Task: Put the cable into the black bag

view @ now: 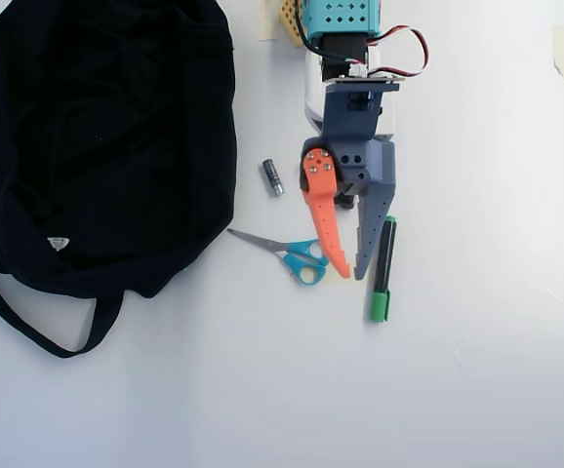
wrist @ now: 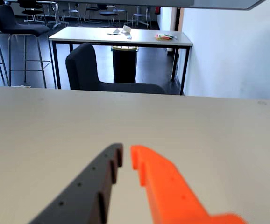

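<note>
The black bag [view: 97, 136] lies at the upper left of the white table in the overhead view, with its small white label [view: 58, 243] near its lower edge and its strap [view: 28, 327] looping out below. No cable shows in the wrist view. My gripper [view: 352, 275] points down the picture to the right of the bag, well apart from it. Its orange finger [view: 323, 219] and grey finger [view: 372, 229] nearly meet at the tips. In the wrist view the gripper [wrist: 126, 154] hovers over bare tabletop, shut, nothing between the fingers.
Blue-handled scissors [view: 297, 255] lie just left of the fingertips, a green-and-black marker [view: 382, 268] just right of them, and a small battery [view: 273, 177] sits between bag and arm. Beyond the table's far edge [wrist: 135, 93] stand a dark chair [wrist: 86, 70] and another table [wrist: 121, 37].
</note>
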{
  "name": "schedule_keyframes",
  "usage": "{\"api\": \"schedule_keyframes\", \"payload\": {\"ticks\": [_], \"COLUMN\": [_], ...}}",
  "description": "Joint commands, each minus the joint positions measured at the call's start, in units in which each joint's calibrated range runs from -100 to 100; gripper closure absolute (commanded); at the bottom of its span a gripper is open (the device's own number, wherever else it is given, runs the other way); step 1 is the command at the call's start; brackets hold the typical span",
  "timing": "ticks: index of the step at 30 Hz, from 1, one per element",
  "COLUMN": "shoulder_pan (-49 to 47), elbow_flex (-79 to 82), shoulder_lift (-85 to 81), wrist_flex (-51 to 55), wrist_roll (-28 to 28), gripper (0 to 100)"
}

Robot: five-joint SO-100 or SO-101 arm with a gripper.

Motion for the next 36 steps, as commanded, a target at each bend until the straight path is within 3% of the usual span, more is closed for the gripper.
{"api": "schedule_keyframes", "payload": {"ticks": [1,7,23,36], "shoulder_pan": [0.2,0.0,-4.8,-7.7], "elbow_flex": [-2.2,-2.3,-2.8,-1.8], "shoulder_lift": [-1.7,-4.7,-23.9,-25.5], "wrist_flex": [-1.1,6.6,65.1,88.9], "wrist_roll": [0.4,0.0,-0.2,-0.2], "gripper": [98,98,98,98]}}
